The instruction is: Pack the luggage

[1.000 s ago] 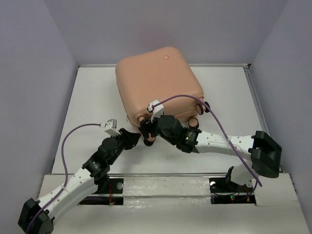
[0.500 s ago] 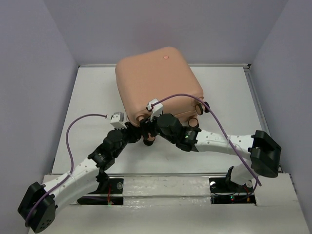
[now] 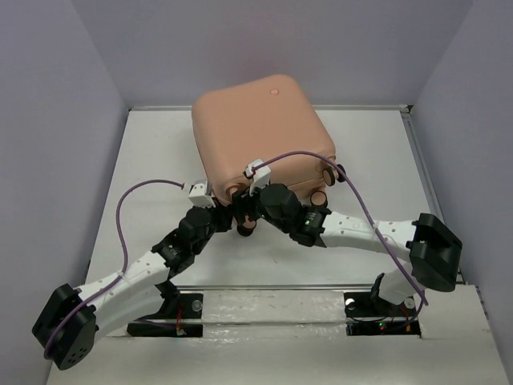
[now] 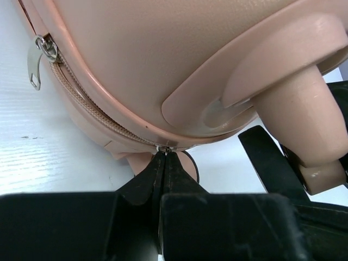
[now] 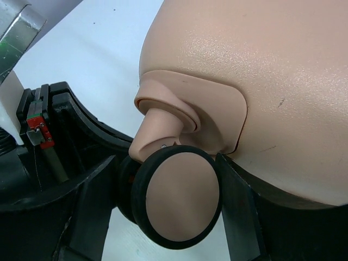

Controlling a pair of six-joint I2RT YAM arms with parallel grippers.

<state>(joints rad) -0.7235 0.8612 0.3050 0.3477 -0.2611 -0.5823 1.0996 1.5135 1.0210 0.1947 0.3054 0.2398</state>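
Luggage (image 3: 256, 128): lying on the tabletop (image 3: 156, 160)
Left end effector (image 4: 163, 156): clenched, tips at the luggage's zipper (image 4: 87, 103)
Right end effector (image 5: 167, 171): grasping a luggage wheel (image 5: 182, 198)

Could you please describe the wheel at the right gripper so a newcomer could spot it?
Find the big salmon-pink suitcase on the white table and look along its near side, where the wheels stick out. The caster wheel is at that side's left corner, and it alone sits between the black fingers of the right gripper.
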